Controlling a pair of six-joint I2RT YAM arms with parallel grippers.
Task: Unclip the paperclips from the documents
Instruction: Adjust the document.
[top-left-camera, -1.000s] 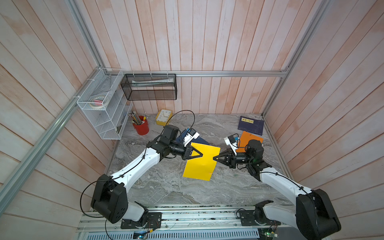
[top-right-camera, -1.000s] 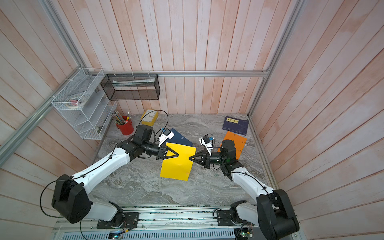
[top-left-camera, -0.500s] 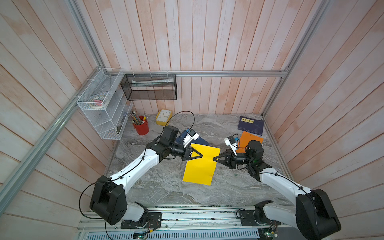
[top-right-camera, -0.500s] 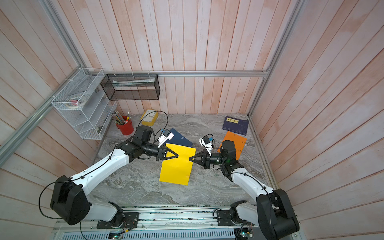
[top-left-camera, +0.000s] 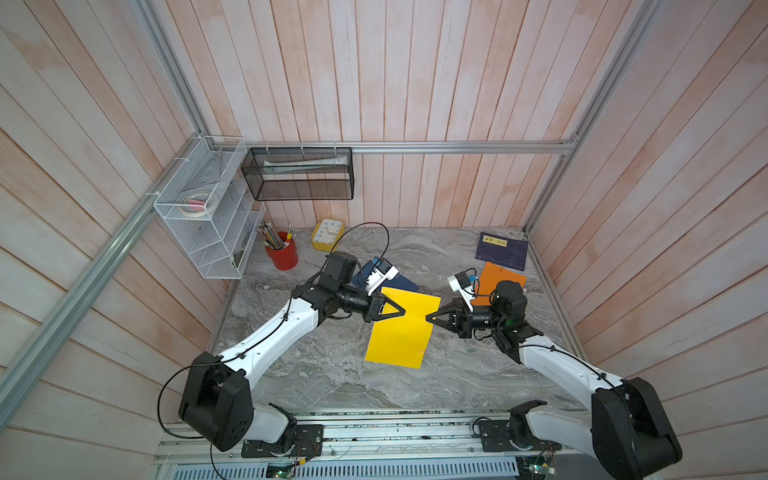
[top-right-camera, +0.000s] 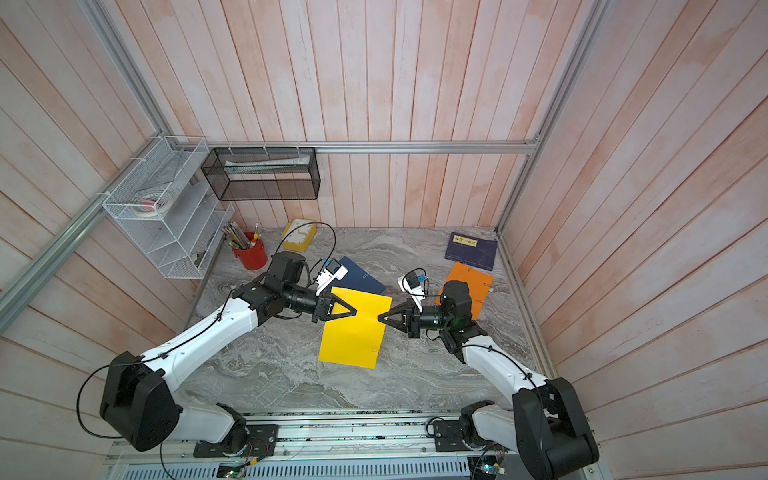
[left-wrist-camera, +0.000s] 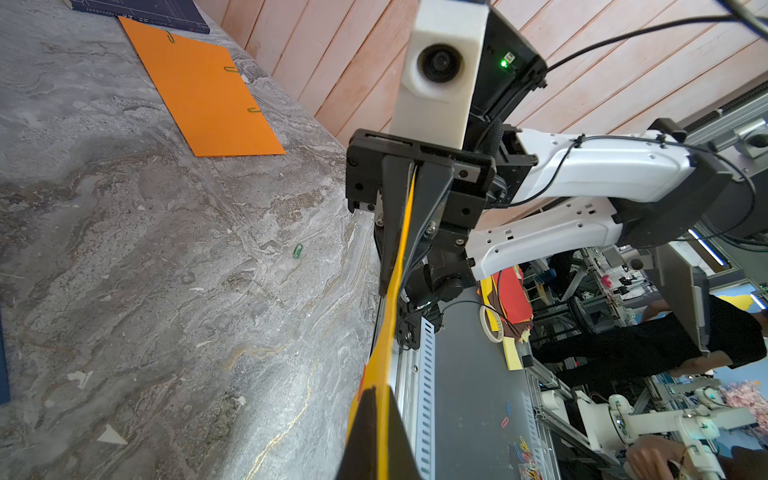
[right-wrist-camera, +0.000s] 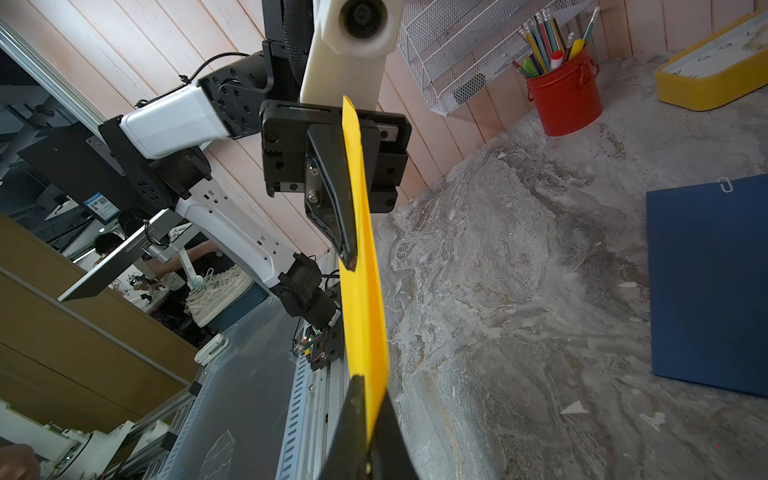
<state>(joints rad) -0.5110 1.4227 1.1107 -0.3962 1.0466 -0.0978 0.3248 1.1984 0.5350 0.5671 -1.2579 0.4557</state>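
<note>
The yellow document (top-left-camera: 401, 332) (top-right-camera: 353, 332) hangs tilted above the table between both grippers. My left gripper (top-left-camera: 402, 311) (left-wrist-camera: 376, 390) is shut on one side edge. My right gripper (top-left-camera: 428, 319) (right-wrist-camera: 370, 386) is shut on the opposite edge. A reddish paperclip (top-left-camera: 422, 351) sits on the sheet's lower corner. The orange document (top-left-camera: 498, 276) (left-wrist-camera: 208, 91) lies flat at the back right with three green paperclips (left-wrist-camera: 230, 69) on its edges. The blue document (top-right-camera: 361, 278) (right-wrist-camera: 706, 282), partly hidden by the left arm, carries a silvery paperclip (right-wrist-camera: 725, 185). A loose green paperclip (left-wrist-camera: 297, 250) (top-left-camera: 471, 350) lies on the table.
A dark navy booklet (top-left-camera: 500, 249) lies in the back right corner. A red pencil cup (top-left-camera: 282, 255) and a yellow clock (top-left-camera: 327, 233) stand at the back left. A white wire shelf (top-left-camera: 208, 208) and a black mesh basket (top-left-camera: 299, 174) hang on the walls.
The right gripper's jaws closed the last bit on the yellow sheet's edge. The sheet's lower end shifted slightly. Both arms stay almost where they were.
</note>
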